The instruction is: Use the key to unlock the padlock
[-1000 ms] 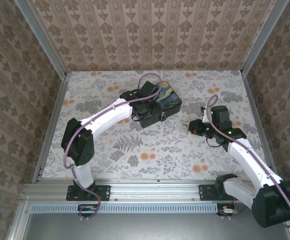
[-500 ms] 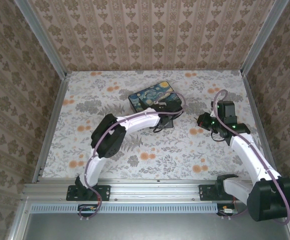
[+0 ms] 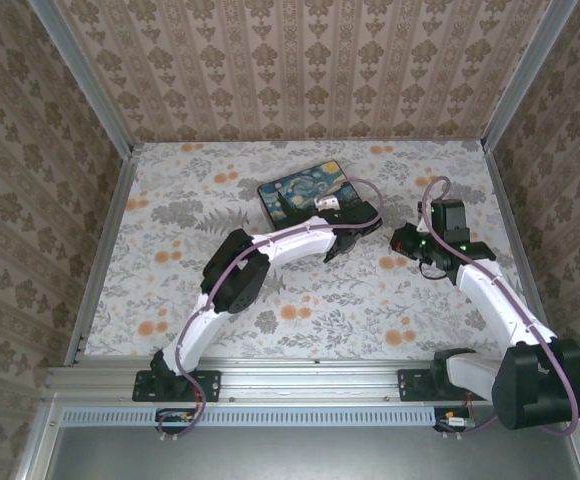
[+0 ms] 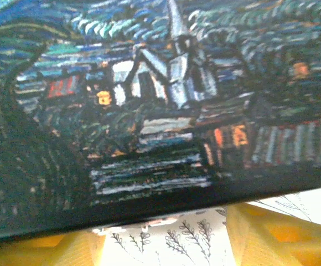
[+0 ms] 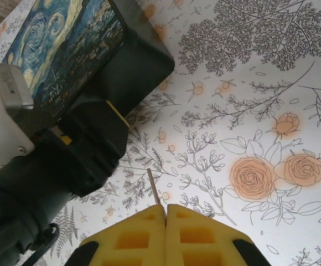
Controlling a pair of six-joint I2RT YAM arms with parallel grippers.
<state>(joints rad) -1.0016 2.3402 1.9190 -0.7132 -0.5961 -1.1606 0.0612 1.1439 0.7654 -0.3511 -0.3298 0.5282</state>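
Observation:
The black box with the Starry Night lid (image 3: 300, 193) lies at the back middle of the table. My left gripper (image 3: 356, 218) reaches to its right near corner. In the left wrist view the lid (image 4: 149, 111) looms close, and the yellow fingers (image 4: 271, 235) stand apart below its edge with bare table between them, so the left gripper (image 4: 163, 239) is open. My right gripper (image 5: 165, 208) is shut on the key (image 5: 154, 186), a thin grey sliver sticking out toward the left gripper's black body (image 5: 88, 144). The padlock is hidden.
Patterned walls and metal rails (image 3: 100, 250) enclose the flowered table (image 3: 300, 300). The right arm (image 3: 490, 290) stretches along the right side, its gripper (image 3: 400, 241) a short gap from the left one. Purple cables run along both arms.
The left arm has lowered and turned its gripper, moving it only a little to the right. The box shifted and turned a little to the back left. The right gripper stayed shut on the key.

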